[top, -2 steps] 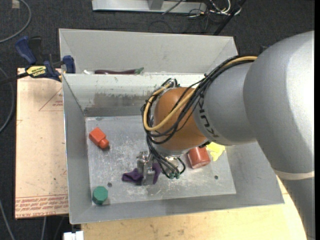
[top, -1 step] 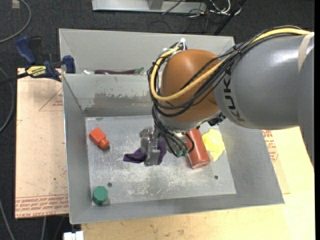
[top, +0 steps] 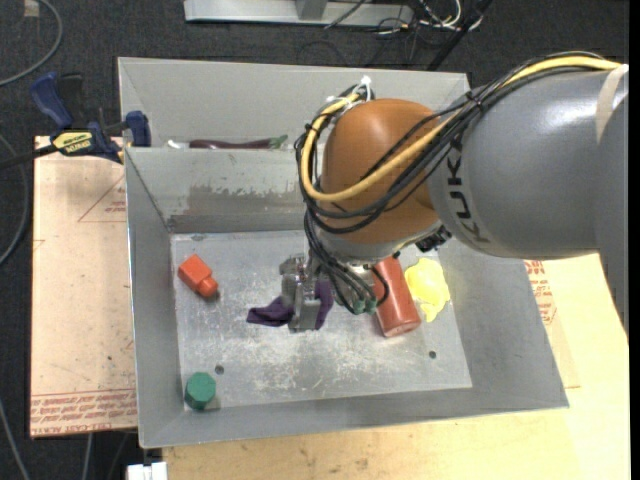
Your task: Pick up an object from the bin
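Camera view: gripper (top: 300,303) low in the bin (top: 150,268), at a purple thing (top: 268,315).
I cannot tell how open it is; a red tube (top: 395,306) lies just beside it.

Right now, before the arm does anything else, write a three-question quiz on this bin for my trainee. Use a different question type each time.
1. True or false: the orange block lies in the left part of the bin, apart from the other things.
2. Fill in: the small cylinder near the bin's front-left corner is coloured ____.
3. Which thing lies closest to the end effector? A) the orange block B) the purple piece C) the small cylinder

Key: 1 true; 2 green; 3 B.
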Motion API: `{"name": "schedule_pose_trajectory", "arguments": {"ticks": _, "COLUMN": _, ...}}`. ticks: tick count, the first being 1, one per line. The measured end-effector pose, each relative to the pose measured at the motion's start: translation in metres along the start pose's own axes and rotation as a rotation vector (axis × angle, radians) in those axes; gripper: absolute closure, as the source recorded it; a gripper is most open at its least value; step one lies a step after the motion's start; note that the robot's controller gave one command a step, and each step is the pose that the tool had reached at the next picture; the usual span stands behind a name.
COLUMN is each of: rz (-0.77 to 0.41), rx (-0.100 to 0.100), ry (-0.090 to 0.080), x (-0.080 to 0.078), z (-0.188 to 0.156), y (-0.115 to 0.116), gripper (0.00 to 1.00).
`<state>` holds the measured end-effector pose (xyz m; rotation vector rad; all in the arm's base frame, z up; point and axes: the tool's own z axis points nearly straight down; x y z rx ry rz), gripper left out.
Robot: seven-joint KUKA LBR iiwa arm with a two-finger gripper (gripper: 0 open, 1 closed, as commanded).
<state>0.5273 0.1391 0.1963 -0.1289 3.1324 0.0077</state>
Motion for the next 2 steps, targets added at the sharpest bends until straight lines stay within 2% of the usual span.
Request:
{"name": "schedule_pose_trajectory", "arguments": {"ticks": 1, "rz": -0.023, "rx": 0.001, "ry": 0.006, "x": 0.005, "z": -0.046, "y": -0.002, "gripper": 1.00}}
{"name": "schedule_pose_trajectory", "arguments": {"ticks": 2, "rz": 0.033, "rx": -0.001, "ry": -0.003, "x": -0.005, "z": -0.138, "y": -0.005, "gripper": 1.00}}
